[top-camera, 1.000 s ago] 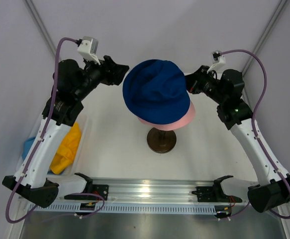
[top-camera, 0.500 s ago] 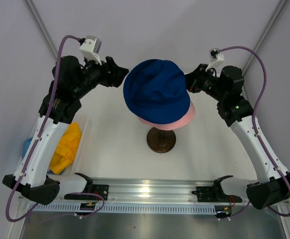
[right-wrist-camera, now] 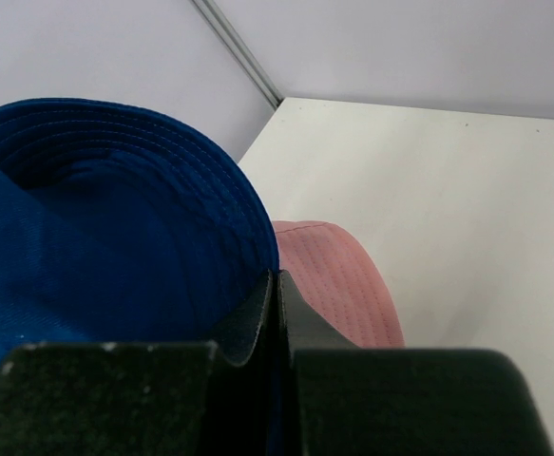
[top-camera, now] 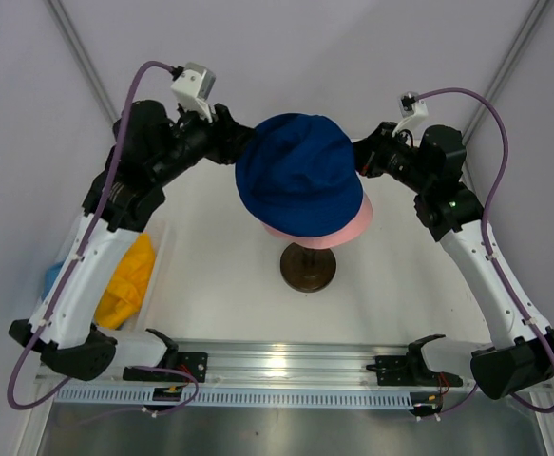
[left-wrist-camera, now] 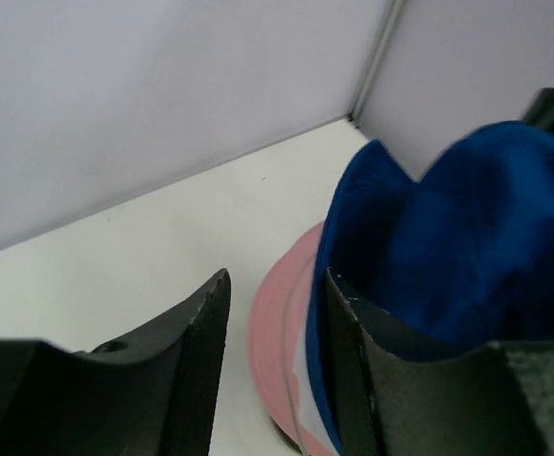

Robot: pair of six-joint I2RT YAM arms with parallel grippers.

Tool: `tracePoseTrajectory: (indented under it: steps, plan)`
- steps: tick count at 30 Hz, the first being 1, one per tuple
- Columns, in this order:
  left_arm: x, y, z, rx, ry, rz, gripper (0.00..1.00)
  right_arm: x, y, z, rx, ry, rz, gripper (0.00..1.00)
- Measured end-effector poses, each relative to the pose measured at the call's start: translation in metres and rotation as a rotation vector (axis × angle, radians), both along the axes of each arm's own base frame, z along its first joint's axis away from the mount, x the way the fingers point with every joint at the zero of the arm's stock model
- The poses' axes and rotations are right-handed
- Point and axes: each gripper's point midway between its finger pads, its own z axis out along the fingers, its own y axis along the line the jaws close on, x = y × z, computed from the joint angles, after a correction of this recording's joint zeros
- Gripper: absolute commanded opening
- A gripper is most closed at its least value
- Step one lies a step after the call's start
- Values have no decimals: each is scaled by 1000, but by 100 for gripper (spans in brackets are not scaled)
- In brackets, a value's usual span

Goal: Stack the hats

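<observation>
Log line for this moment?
stack: navy hat over pink hat on stand | right gripper: shut on navy hat brim | left gripper: open, beside navy hat | unstacked: yellow hat, light blue hat

Dark blue hat sits on pink hat; pink brim peeks out at right. Dark round base below. Left gripper at dark blue hat's left edge, right gripper at right edge. Yellow hat, light blue hat far left.

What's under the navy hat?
The pink hat, only its brim showing past the navy hat; lower down, a dark round base. Whatever carries the hats is covered.
</observation>
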Motion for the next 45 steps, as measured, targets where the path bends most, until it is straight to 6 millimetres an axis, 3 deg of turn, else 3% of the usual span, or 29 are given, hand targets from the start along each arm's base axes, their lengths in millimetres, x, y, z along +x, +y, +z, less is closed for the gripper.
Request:
tracePoseTrajectory:
  steps: [5,7,8,9,16,27,34,40,42,45]
  plan:
    - [41,0,-34,74,92,126,42,0,0,0,-1,0,-1,0]
    - [51,0,-41,87,112,155,23,0,0,0,-3,-2,1,0]
    - [55,0,-44,87,119,164,5,0,0,0,-3,-3,2,0]
    - [56,0,-46,84,127,173,1,-1,0,0,-3,-3,5,0]
    - [58,-3,-48,-43,184,202,1,-7,0,-2,0,-19,16,0]
    - [45,0,-127,-503,479,86,1,-8,1,-9,5,-34,19,0]
    - [25,4,-127,-727,411,7,1,-13,1,-11,11,-48,20,0]
    - [11,11,-127,-807,329,-33,2,-16,5,-13,24,-55,31,0]
    - [7,13,-122,-800,300,-39,11,-15,5,-14,25,-56,31,0]
    - [3,18,-118,-761,252,-31,36,-12,3,-15,24,-55,14,0]
